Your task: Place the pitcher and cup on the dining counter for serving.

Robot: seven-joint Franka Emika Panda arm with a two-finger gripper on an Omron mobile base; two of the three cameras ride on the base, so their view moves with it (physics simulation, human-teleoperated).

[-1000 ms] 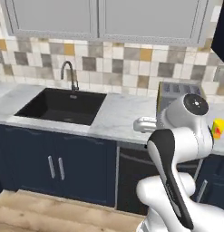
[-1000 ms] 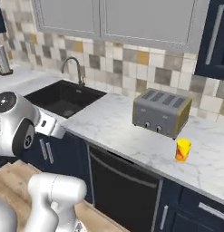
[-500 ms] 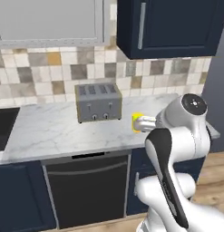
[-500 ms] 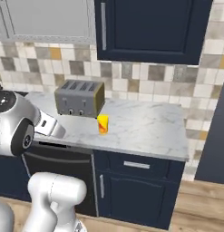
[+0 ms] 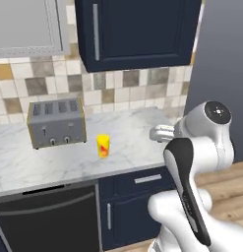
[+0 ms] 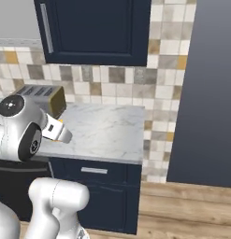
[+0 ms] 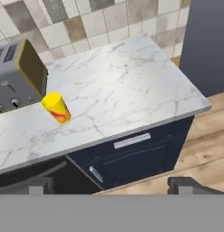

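While the fingers [image 7: 111, 183] hang in the air in front of the marble tabletop [image 7: 127, 86], their two dark tips stand spread wide at the bottom corners of the hand view, with nothing between them. The cup [image 7: 56, 108], yellow with orange-red blotches, stands upright on the tabletop, well ahead of the fingers and off toward the left tip, near the front edge. Just beyond it, farther from the fingers, sits a grey toaster [image 7: 16, 74], close beside the cup but not touching it. Straight ahead of the fingers and below the tabletop edge is a navy drawer [image 7: 136, 145] with a silver handle. Toward the right tip the tabletop ends, and a wooden floor [image 7: 208, 136] runs past it along a dark grey panel [image 7: 208, 41]. From the left base view, the cup [image 5: 103, 146] stands right of the toaster [image 5: 56, 122], under a navy wall cabinet [image 5: 137, 32].
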